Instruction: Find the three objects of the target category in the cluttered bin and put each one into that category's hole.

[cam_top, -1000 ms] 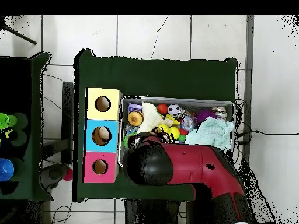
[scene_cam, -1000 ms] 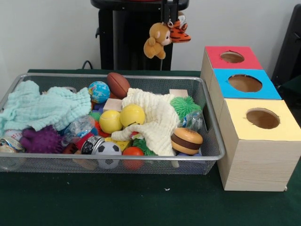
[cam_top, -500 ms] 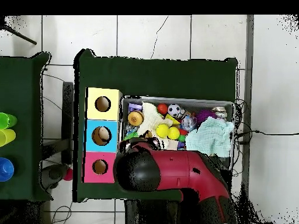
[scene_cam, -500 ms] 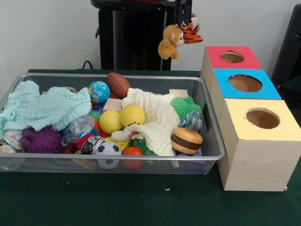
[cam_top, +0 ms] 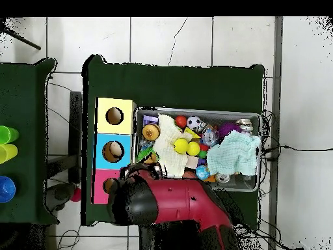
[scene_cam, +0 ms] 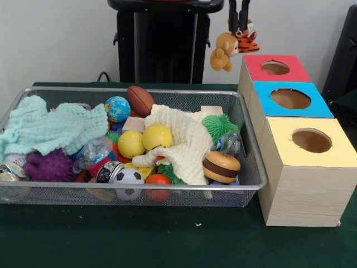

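The gripper [scene_cam: 241, 25] hangs from the top edge of the front view with its two dark fingers [scene_cam: 234, 15] pinched on a pair of small plush animals: a brown monkey [scene_cam: 222, 50] dangling lowest and a striped tiger [scene_cam: 245, 37] tucked just behind and above it. Both toys are clear of any surface. Just below and to one side of the gripper is the red-topped box [scene_cam: 276, 68], the farthest of three wooden boxes in a row, and the monkey hangs beside that box's upper corner, not over its round hole [scene_cam: 275, 67]. Next along the row, nearer the camera, comes the blue-topped box [scene_cam: 290, 99], then the yellow-topped box [scene_cam: 310, 140], each with one round hole.

Well below the gripper on the other side is the wire mesh bin [scene_cam: 248, 146], full of clutter: a cream cloth [scene_cam: 181, 137], two yellow balls [scene_cam: 157, 136], a brown football [scene_cam: 140, 100], a globe ball [scene_cam: 117, 108], a green spiky ball [scene_cam: 219, 125], a toy burger [scene_cam: 221, 167], a soccer ball [scene_cam: 128, 182], a purple spiky toy [scene_cam: 50, 165] and a mint cloth [scene_cam: 50, 127]. In the overhead view the red arm [cam_top: 188, 205] covers the gripper and the red end of the box row.
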